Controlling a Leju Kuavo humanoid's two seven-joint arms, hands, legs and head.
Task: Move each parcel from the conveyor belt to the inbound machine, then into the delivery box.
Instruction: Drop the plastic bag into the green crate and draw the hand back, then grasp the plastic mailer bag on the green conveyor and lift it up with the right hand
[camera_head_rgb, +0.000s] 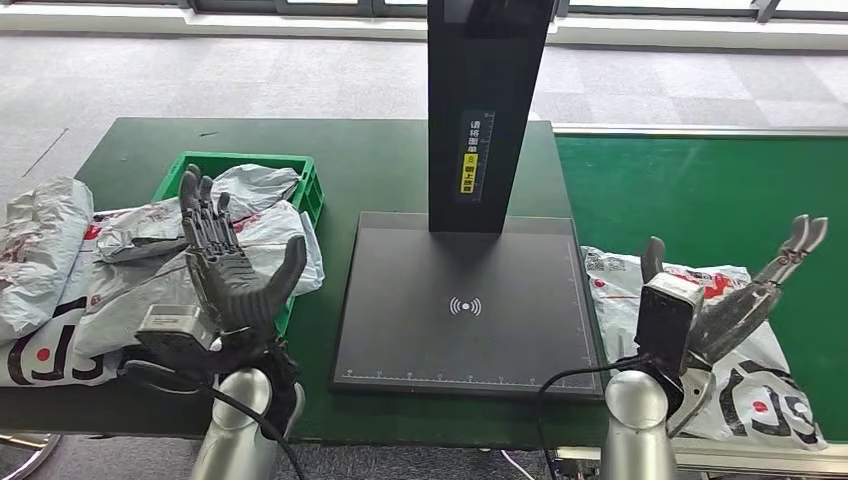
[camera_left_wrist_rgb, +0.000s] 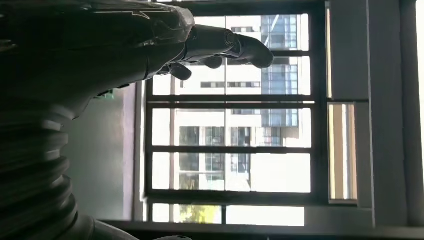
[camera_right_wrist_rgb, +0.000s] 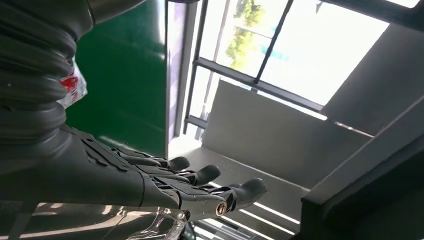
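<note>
Head view showed a crumpled grey-white parcel (camera_head_rgb: 745, 385) with red and black print at 4 o'clock under my spread, empty right hand (camera_head_rgb: 745, 300); my left hand (camera_head_rgb: 235, 270) spread, empty.

Green crate (camera_head_rgb: 305, 190) mostly buried under grey parcels; right arm covers part of belt parcel (camera_head_rgb: 745, 385); scanner column (camera_head_rgb: 487, 100) cut off at top.

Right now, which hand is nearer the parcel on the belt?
Right. The right hand is over the parcel; the left hand is across the scanner, by the green bin.
</note>
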